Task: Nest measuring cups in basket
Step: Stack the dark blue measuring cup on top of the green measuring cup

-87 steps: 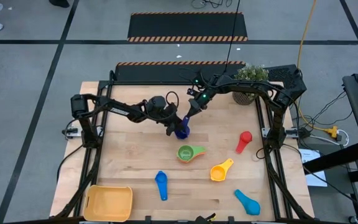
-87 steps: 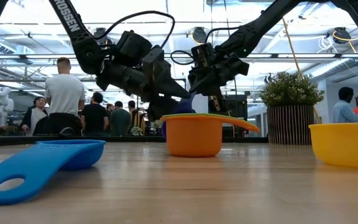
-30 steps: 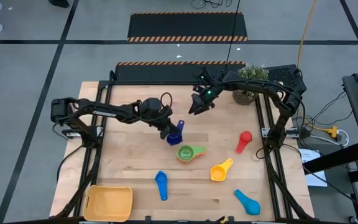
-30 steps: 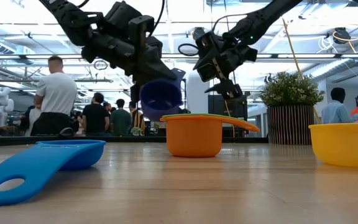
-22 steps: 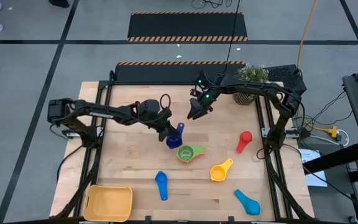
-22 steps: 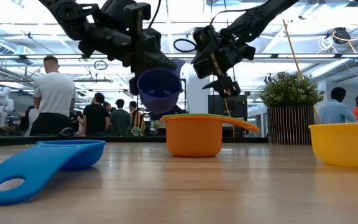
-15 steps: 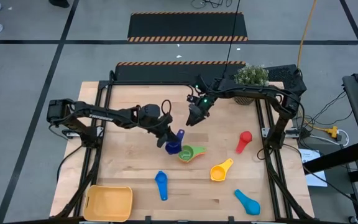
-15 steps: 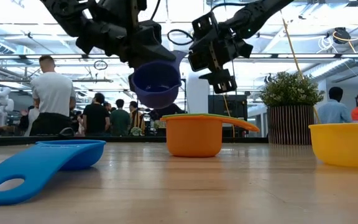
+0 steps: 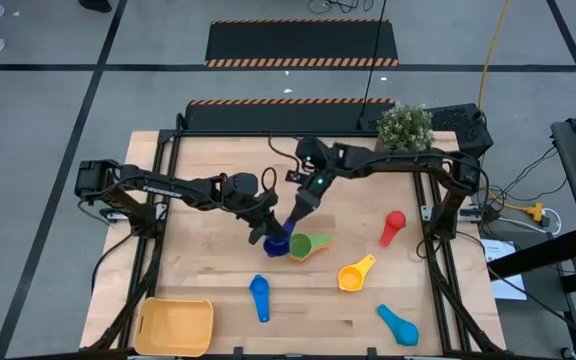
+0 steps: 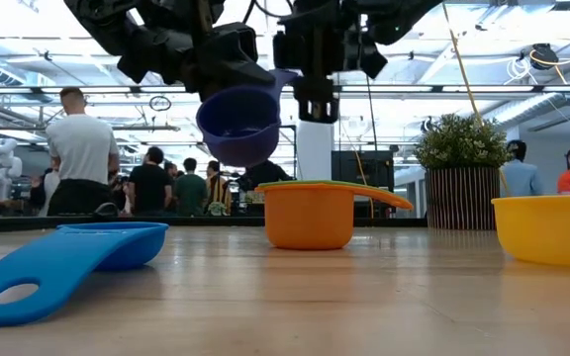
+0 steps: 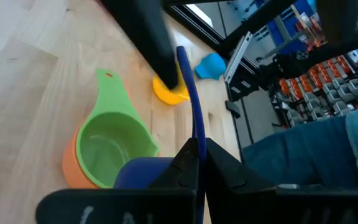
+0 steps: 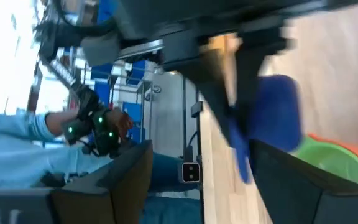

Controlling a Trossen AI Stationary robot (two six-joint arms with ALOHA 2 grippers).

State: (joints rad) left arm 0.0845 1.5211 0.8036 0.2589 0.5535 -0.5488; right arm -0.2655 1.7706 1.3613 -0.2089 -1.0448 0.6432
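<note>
From above, the left gripper (image 9: 267, 233) holds the dark blue measuring cup (image 9: 277, 243) over the middle of the table (image 9: 208, 170), just beside the green cup nested in an orange one (image 9: 309, 245); the right gripper (image 9: 299, 212) reaches in close from the far side. A red cup (image 9: 393, 227), a yellow cup (image 9: 356, 273), a blue cup (image 9: 259, 297) and a light blue cup (image 9: 399, 324) lie apart on the wood, and the basket (image 9: 175, 327) sits at the near left corner. At table height, the dark blue cup (image 10: 240, 124) hangs bowl-up in the air above and left of the orange cup (image 10: 309, 215). The left wrist camera shows its fingers (image 11: 182, 165) clamped on the cup's handle (image 11: 189, 102), whose long axis runs straight away from the gripper. The right wrist camera shows that gripper's fingers (image 12: 291, 183) spread, the blue cup (image 12: 278, 112) between them.
</note>
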